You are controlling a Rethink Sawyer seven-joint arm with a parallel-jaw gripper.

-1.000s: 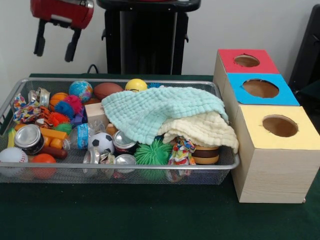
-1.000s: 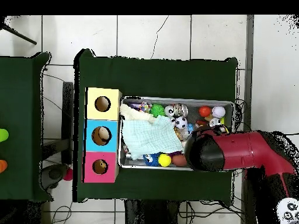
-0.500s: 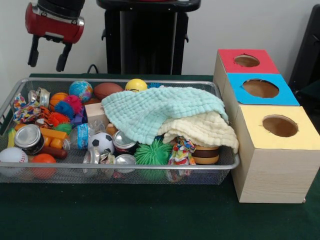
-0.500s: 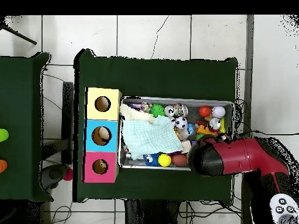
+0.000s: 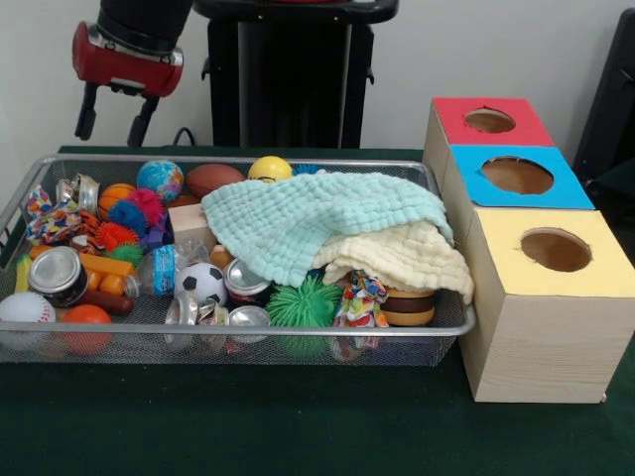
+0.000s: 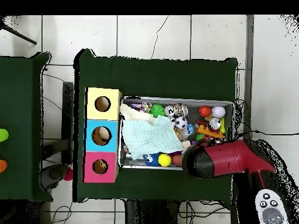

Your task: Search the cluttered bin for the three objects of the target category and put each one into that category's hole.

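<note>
The silver wire-mesh bin (image 5: 238,332) is full of clutter; it also shows in the overhead view (image 6: 234,116). My gripper (image 5: 112,121) hangs open and empty above the bin's far left rim, touching nothing. In the overhead view the red arm (image 6: 233,158) covers it at the bin's edge on the robot's side. A small orange thing with dark stripes (image 5: 83,243) shows partly among the toys at the left. No pale yellow-tan animal toy is in view. The red-topped box's round hole (image 5: 489,120) is farthest from the camera, and it also shows in the overhead view (image 6: 100,167).
A teal cloth (image 5: 317,223) and a cream cloth (image 5: 407,256) cover the bin's right half. Balls, cans (image 5: 56,272) and spiky rubber balls (image 5: 303,302) fill the rest. The blue-topped box (image 5: 518,177) and the yellow-topped box (image 5: 556,250) stand in a row beside the red one.
The arm has swung toward the robot's side of the bin and a little toward the boxes. The gripper stays open and empty. Nothing in the bin has moved.
</note>
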